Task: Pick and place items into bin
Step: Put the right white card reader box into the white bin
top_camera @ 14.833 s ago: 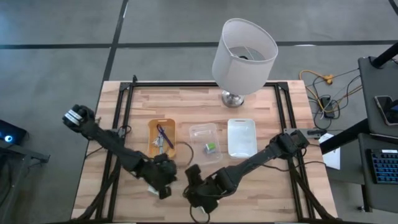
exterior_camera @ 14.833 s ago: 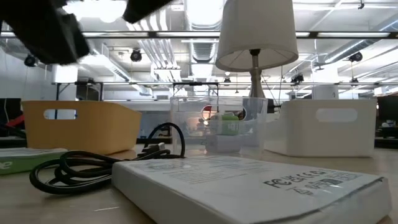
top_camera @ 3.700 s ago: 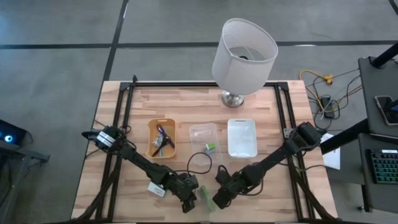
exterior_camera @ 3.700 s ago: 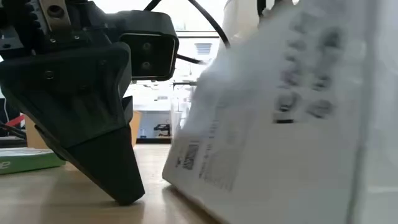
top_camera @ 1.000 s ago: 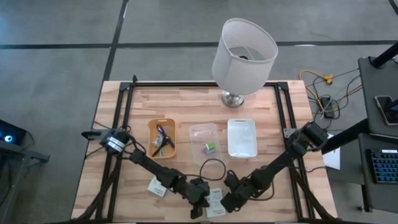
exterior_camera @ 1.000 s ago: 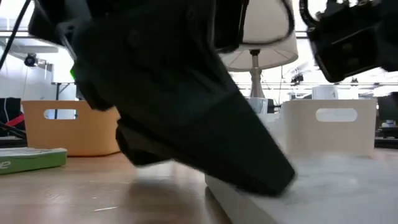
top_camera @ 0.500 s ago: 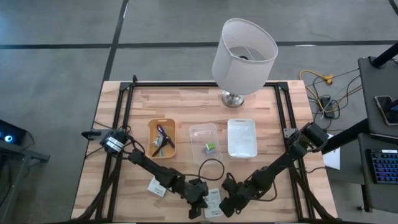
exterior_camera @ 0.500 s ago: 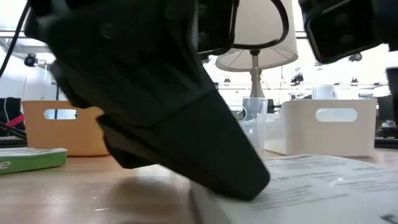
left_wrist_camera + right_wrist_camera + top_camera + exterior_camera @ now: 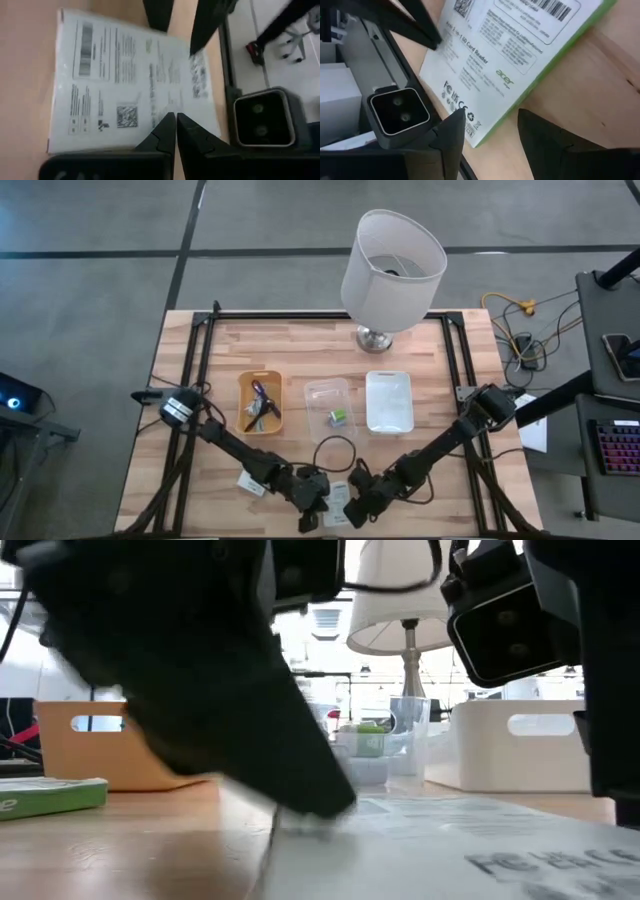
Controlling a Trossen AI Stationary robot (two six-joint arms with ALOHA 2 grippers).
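high view puts both arms low in the frame, converging at the bottom centre of the wooden table (image 9: 400, 360). the left gripper (image 9: 312, 505) and the right gripper (image 9: 362, 502) sit on either side of a white printed label card (image 9: 338, 498) that lies flat near the table's bottom edge. a second white card (image 9: 250, 483) lies to the lower left, just beside the left arm. a thin black cable (image 9: 335, 452) curls in a loop just above the two grippers.

across the middle of the frame stand three bins in a row: an orange bin (image 9: 243, 405) on the left holding a purple-black pen-like stick (image 9: 262, 395) and a small metallic clip (image 9: 257, 411), a clear bin (image 9: 322, 392) in the centre holding a little green-and-white block (image 9: 340, 417), and a white bin (image 9: 388, 401) on the right. a lamp (image 9: 392, 265) with a white shade stands at the upper centre of the table.

left wrist view shows the left gripper's fingers (image 9: 161, 137) pressed together, their tips over the printed face of the card and clamped on nothing. right wrist view shows the right gripper's fingers (image 9: 452, 131) spread apart, with the card's green-edged corner lying ahead of the gap between them.

low view is mostly filled by the dark bulk of both grippers, with the card's printed face stretching across the lower right of the frame and the second card's green edge at the far left.
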